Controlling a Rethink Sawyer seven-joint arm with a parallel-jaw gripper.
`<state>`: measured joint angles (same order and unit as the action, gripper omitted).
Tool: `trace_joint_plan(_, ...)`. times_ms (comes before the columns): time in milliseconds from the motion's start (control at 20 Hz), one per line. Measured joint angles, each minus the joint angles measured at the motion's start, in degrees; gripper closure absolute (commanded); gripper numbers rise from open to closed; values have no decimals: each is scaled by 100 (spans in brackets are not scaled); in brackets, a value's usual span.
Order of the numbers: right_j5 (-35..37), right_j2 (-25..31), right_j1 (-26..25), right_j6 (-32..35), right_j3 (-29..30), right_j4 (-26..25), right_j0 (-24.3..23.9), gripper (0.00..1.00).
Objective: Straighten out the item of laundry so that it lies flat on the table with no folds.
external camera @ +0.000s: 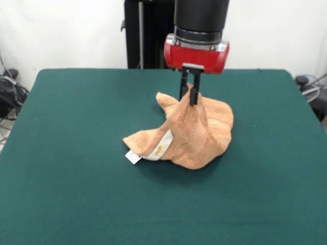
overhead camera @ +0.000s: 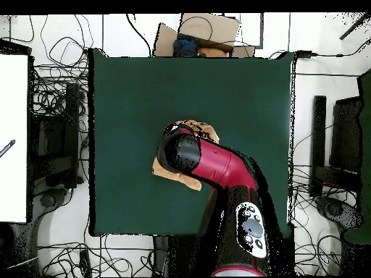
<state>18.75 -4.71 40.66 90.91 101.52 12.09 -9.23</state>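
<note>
The orange-tan towel (external camera: 196,135) sits crumpled in the middle of the dark green table (external camera: 76,178), pulled up into a peak. My gripper (external camera: 189,96) is shut on the top of that peak and holds it above the table. The towel's lower edge still rests on the table, with white tags (external camera: 134,156) sticking out at its front left. In the overhead view my red and black arm (overhead camera: 217,163) covers most of the towel (overhead camera: 170,176); only its edges show, and the gripper is hidden under the arm.
Cables and equipment (overhead camera: 54,108) lie on the floor round the table. A cardboard box (overhead camera: 206,32) stands beyond the table's far edge in the overhead view. Green table surface surrounds the towel on all sides.
</note>
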Motion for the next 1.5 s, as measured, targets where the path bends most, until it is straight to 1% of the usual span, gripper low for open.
trace_joint_plan(350, 130, -23, 232, 0, 46, -85, 87, 100)
trace_joint_plan(750, 528, -200, 540, 0, 56, -120, 283, 100)
trace_joint_plan(1200, 823, -333, 815, 0, 64, -121, 319, 100)
trace_joint_plan(1500, 881, -333, 909, 0, 75, -124, 320, 100)
